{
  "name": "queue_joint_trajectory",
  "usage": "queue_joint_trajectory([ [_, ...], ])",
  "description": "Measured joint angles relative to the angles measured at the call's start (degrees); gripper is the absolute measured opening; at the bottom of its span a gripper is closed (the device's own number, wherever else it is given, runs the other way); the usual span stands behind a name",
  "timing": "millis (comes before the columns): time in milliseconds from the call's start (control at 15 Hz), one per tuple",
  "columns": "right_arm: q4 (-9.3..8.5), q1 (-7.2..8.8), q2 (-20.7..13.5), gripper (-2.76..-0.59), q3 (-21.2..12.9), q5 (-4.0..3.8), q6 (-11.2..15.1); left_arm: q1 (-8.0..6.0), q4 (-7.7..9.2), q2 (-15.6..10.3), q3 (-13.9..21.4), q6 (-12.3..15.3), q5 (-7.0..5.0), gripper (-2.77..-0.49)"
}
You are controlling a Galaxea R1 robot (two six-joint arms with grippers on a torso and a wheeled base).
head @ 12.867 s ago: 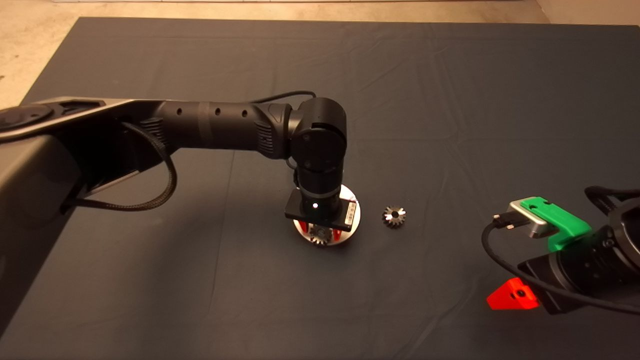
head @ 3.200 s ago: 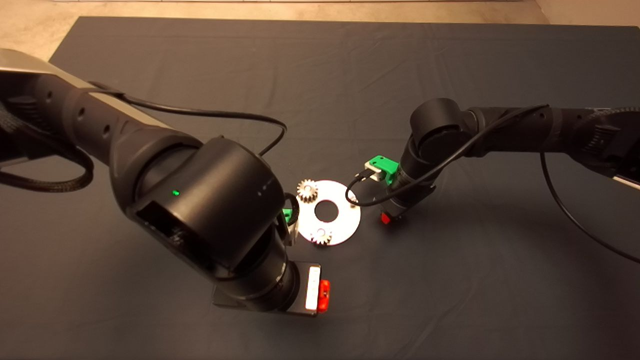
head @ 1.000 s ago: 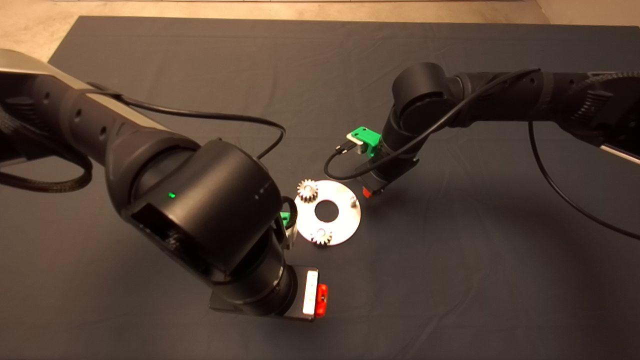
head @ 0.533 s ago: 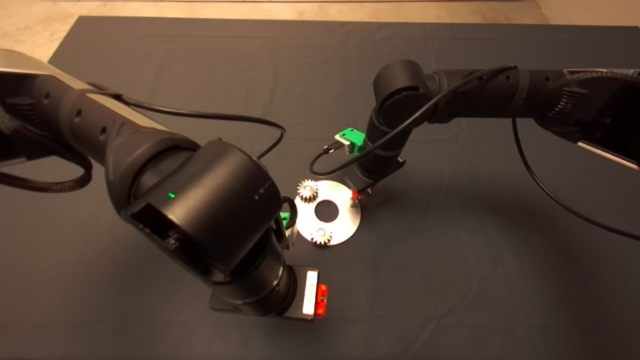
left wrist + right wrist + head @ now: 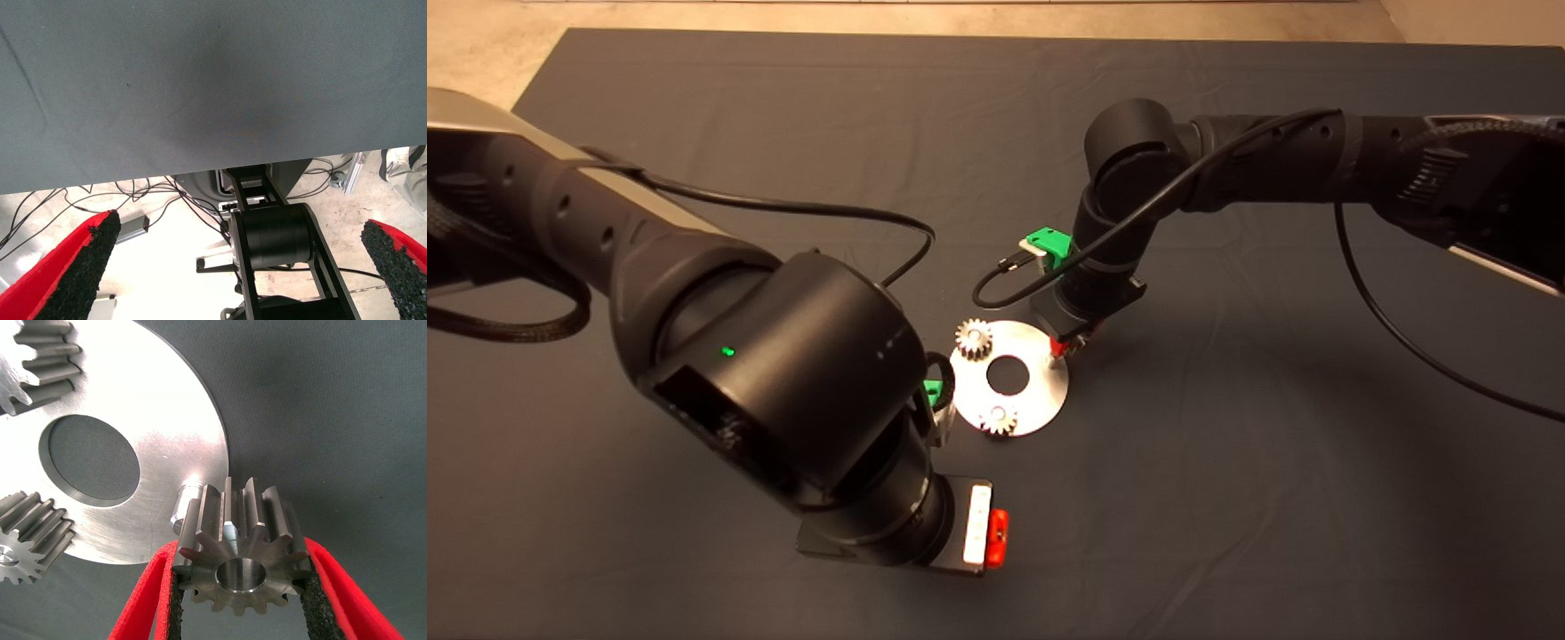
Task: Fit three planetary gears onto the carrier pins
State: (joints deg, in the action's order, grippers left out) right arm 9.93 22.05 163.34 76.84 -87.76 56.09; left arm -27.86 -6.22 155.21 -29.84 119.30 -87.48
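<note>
A: Right wrist view: my right gripper [image 5: 241, 600] has its jaws closed on the third gear [image 5: 241, 550], pads gripping the toothed flanks on opposite sides. Bore faces the camera, clear of the pads.

B: Where is it against the pin?

A: Just beside the bare pin [image 5: 185, 501], near the rim of the white disc [image 5: 160, 420]. Bore not yet over the pin; gear sits a little to one side. Whether it stands above the pin's tip, I cannot tell.

B: The other two?

A: Head view shows one seated gear [image 5: 974, 339] on the disc's far left, a second seated gear [image 5: 998, 420] at the near edge. Both read as installed. One pin left.

B: Left arm?

A: Left gripper [image 5: 991, 537] parked over the desk [image 5: 1227, 498] near the disc's front, jaws spread wide, holding nothing.

B: Handling?

A: Judging by looks: solid metal, stiff, dense for its bulk, smooth and likely slick. Teeth give the pads some bite. Holding across the teeth is right; it leaves the bore free. Likely a snug fit, so any tilt could jam it on the pin. Centre first, lower straight, release only once seated.
</note>
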Motion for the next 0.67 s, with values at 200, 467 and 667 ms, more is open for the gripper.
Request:
queue_joint_trajectory([
  [200, -0.77, 0.51, 0.6, -2.37, 0.0, 0.06, 0.1, -0.01, 0.02, 0.0, 0.0, 0.0, 0.0, -0.64],
  [467, -1.01, 0.66, 1.3, -2.36, 0.0, 0.02, 0.1, 0.01, 0.05, 0.0, 0.1, 0.0, 0.0, -0.64],
  [667, -1.06, 0.65, 2.0, -2.36, 0.2, 0.09, 0.1, 0.01, 0.22, 0.0, 0.3, 0.0, 0.0, -0.64],
])
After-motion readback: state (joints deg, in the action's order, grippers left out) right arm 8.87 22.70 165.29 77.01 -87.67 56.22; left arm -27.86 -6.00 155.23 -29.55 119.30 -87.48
